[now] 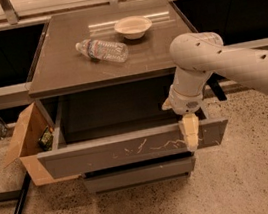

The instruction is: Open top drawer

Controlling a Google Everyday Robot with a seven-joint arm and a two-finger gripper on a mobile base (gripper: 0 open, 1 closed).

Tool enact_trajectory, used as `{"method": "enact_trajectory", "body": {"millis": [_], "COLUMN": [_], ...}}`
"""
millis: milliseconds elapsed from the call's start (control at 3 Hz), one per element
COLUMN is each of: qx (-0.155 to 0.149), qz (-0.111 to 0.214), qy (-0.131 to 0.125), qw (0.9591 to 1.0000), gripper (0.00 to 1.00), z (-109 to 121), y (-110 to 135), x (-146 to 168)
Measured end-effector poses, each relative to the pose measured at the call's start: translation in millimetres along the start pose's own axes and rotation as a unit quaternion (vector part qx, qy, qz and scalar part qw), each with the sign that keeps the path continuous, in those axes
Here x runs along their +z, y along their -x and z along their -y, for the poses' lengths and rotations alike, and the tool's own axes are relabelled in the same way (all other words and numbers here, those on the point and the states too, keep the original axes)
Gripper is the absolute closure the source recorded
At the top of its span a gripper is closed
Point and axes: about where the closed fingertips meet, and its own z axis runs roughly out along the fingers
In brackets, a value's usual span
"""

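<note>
Cream hand over front of top drawer

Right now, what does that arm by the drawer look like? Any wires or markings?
The arm is smooth off-white, built of thick rounded tubes with a bulbous joint and small dark dots along its shell. No loose cables or lettering show. Its gripper, pale yellowish-tan, sits at the front edge of the top drawer.

One bottle, one bowl, one box, one hand at the one top drawer, perhaps one lower drawer.
</note>
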Motion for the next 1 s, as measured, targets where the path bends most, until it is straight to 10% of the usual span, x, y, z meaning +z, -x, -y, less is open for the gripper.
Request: {"method": "enact_trajectory", "body": {"millis": [1000], "qx": [-0.004], "qz": [0.02], "qy": [-0.014], "qw": [0.9997], "gripper": [0.0], "z": [-41.4], "y": [-8.9], "x": [-8.2]}}
